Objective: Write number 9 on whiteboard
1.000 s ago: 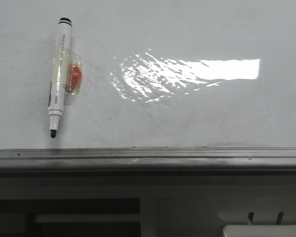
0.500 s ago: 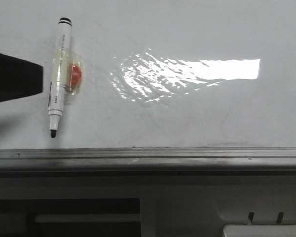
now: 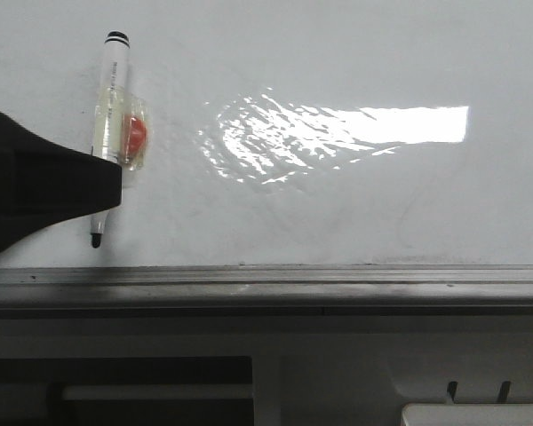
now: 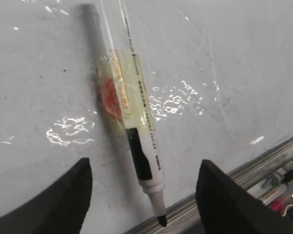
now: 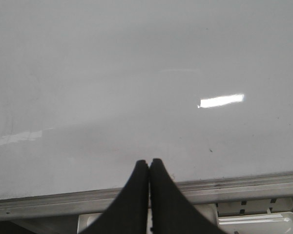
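The large glossy white whiteboard [image 3: 338,213] is lying flat, catching a bright glare patch, its grey metal edge strip [image 3: 266,286] running along the near side. No black strokes are showing on it. A white marker pen with black tip [image 3: 114,106] is lying at its left, an orange blob under clear tape [image 3: 135,133] beside the barrel. The left claw [image 4: 144,195] is hanging released, fingers straddling the pen and hiding part of it. The right claw [image 5: 149,168] is sitting clenched on nothing over bare board.

whiteboard [image 3: 355,204]: shiny white, bright glare patch, grey edge strip | marker pen [image 3: 114,80]: white, black tip, black band | tape blob [image 3: 135,133]: orange-red under clear yellowish tape | left claw [image 4: 144,195]: black | right claw [image 5: 149,168]: black
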Motion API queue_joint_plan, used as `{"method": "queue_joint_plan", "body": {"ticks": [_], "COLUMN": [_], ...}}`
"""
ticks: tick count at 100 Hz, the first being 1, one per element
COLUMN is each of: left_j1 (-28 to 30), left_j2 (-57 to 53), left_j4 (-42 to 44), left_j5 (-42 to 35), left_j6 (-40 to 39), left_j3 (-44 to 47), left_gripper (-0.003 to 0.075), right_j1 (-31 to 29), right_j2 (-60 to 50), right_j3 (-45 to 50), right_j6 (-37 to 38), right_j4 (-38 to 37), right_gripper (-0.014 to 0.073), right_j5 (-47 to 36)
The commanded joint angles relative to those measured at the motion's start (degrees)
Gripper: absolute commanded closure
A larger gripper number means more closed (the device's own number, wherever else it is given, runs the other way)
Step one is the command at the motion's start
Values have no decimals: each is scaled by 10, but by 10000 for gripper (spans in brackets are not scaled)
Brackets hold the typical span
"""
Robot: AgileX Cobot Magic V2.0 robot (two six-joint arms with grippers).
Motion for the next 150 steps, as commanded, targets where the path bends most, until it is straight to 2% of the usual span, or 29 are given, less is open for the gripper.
{"method": "queue_joint_plan", "body": {"ticks": [1, 37, 74, 84, 104, 120, 150], "left_j1": [-5, -5, -4, -4, -4, -4, -4], "left_j2": [7, 32, 42, 42, 42, 42, 40], "left_j4": [1, 25, 14, 7, 8, 9, 13], "left_j5": [-55, -81, -89, -89, -89, -89, -90], "left_j6": [-10, -10, -10, -10, -10, -10, -10], "left_j3": [-17, -17, -17, -17, -17, -17, -17], "left_gripper": [302, 302, 310, 379, 610, 731, 740], "right_j1": [1, 4, 4, 4, 6, 6, 7], "right_j2": [10, 10, 10, 10, 10, 10, 10], "right_j3": [-21, -21, -21, -21, -21, -21, -21], "right_j6": [-3, -3, -3, -3, -3, -3, -3], "right_j4": [2, 2, 2, 2, 1, 1, 1], "right_gripper": [663, 663, 663, 663, 663, 663, 663], "right_j5": [-39, -39, -39, -39, -41, -39, -48]}}
